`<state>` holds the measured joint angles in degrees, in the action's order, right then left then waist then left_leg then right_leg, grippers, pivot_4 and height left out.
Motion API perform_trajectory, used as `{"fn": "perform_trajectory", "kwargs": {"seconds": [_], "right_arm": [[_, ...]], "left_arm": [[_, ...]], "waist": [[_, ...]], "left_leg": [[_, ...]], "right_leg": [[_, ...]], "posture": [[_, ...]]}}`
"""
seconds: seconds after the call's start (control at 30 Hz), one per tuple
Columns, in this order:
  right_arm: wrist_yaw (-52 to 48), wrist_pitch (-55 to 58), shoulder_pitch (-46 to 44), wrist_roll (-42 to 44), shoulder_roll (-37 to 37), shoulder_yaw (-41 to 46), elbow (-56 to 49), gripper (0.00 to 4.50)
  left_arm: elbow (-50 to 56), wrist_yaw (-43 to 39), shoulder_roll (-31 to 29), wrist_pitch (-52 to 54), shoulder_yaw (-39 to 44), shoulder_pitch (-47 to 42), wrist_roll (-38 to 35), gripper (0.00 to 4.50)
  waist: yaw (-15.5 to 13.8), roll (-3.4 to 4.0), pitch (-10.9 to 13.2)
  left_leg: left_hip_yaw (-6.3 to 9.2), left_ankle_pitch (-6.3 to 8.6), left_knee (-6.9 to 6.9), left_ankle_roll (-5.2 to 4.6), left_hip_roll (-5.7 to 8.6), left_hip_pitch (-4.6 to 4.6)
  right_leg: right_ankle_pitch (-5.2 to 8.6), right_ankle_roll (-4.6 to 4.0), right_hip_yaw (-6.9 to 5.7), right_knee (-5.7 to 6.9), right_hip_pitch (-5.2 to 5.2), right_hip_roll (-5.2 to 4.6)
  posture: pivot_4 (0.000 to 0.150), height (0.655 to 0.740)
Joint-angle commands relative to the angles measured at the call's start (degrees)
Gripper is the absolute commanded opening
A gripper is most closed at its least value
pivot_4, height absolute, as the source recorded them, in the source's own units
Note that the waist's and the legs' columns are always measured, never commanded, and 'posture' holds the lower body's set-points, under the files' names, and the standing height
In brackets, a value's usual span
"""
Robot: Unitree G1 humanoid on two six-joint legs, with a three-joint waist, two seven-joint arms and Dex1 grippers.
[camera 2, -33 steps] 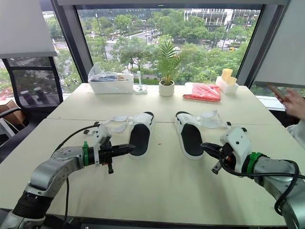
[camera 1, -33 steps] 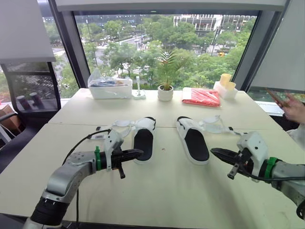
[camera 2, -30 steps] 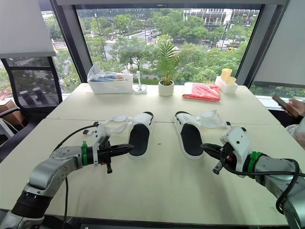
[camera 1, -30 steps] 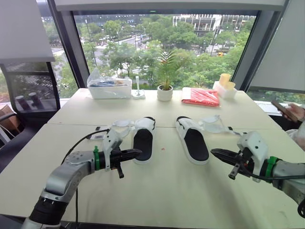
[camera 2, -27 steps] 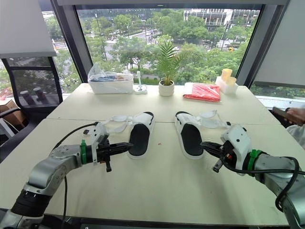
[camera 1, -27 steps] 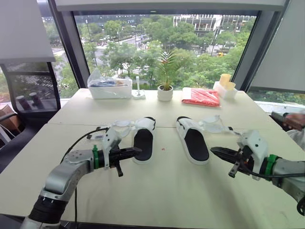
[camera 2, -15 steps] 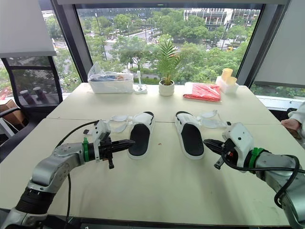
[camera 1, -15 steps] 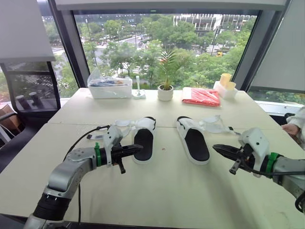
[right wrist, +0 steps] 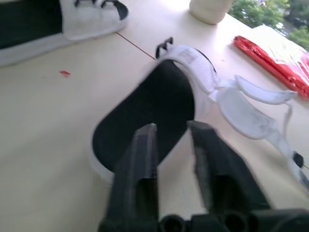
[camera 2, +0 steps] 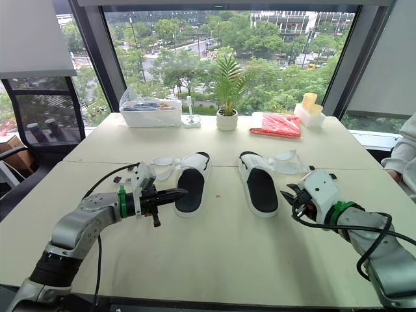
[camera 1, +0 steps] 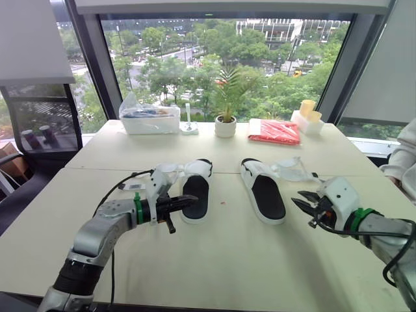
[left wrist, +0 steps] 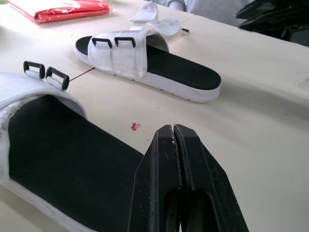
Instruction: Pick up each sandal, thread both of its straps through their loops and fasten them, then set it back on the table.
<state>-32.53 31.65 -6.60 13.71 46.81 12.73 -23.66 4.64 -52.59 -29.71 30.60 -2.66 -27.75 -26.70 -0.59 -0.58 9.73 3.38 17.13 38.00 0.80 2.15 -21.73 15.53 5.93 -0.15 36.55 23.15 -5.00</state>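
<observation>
- change, right side: the right gripper (right wrist: 171,126) has spread its fingers, which lay together a second ago; its wrist has turned to face the right sandal (camera 1: 265,195)
- change, left side: the left gripper (left wrist: 174,129) has crept a little up the frame toward the left sandal (camera 1: 195,190); its fingers are pressed together and hold nothing
- meaning for the task: both arms are still in approach; neither sandal is lifted; the right side looks ready for a grasp, while the left must part its fingers first
- task items: both sandals lie flat on the table (camera 1: 227,260) at the centre of the head view; the straps (camera 1: 294,170) trail loose to the outer sides; the loops (left wrist: 46,72) are empty, so no threading is done
- left arm pose: the forearm rises from the lower left of the frame, with fingers near level and pointing right; the tips are at the heel end of the left sandal; contact cannot be told
- right arm pose: the forearm enters from the lower right with fingers pointing left; the tips are near the right sandal's outer edge, not touching
- a person's sleeve (camera 1: 403,156) is at the right edge
</observation>
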Motion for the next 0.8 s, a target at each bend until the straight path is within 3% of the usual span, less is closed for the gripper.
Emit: {"fn": "perform_trajectory", "kwargs": {"seconds": [0.03,0.13,0.4,0.8], "right_arm": [[3.5,-5.1,-5.7,-6.5,-0.3,-4.1,3.4,2.96],[7.1,-9.6,-12.3,-12.6,-2.5,-9.1,11.5,4.48],[9.9,-23.3,-27.7,-24.5,-7.2,-20.8,37.3,4.48],[22.4,-42.0,-48.9,-35.3,-16.6,-28.1,77.5,4.48]], "left_arm": [[1.2,0.0,0.3,-1.0,0.2,-0.2,0.0,0.0],[1.5,0.5,1.3,-1.5,-0.9,-0.1,0.7,0.0],[2.7,1.1,2.7,-1.5,-1.7,0.7,1.4,0.0],[6.5,4.1,2.7,-1.1,-1.0,4.2,1.2,0.0]], "waist": [[0.1,0.01,0.0],[0.4,0.01,0.0],[0.4,0.02,0.0],[1.8,0.03,0.0]], "left_leg": [[-0.03,-0.01,0.0,0.01,0.0,-0.01],[-0.04,-0.02,0.0,0.04,0.0,0.01],[-0.08,-0.25,0.01,0.43,0.02,-0.15],[-0.09,-0.31,0.01,0.53,0.01,-0.31]], "right_leg": [[0.0,0.0,0.0,0.01,0.03,0.0],[-0.01,0.0,0.0,0.03,0.05,0.01],[-0.01,0.0,0.0,0.06,0.21,0.0],[-0.01,-0.01,0.02,0.2,0.46,0.01]], "posture": [[0.15,0.7374],[0.15,0.7374],[0.15,0.7374],[0.15,0.7374]]}}
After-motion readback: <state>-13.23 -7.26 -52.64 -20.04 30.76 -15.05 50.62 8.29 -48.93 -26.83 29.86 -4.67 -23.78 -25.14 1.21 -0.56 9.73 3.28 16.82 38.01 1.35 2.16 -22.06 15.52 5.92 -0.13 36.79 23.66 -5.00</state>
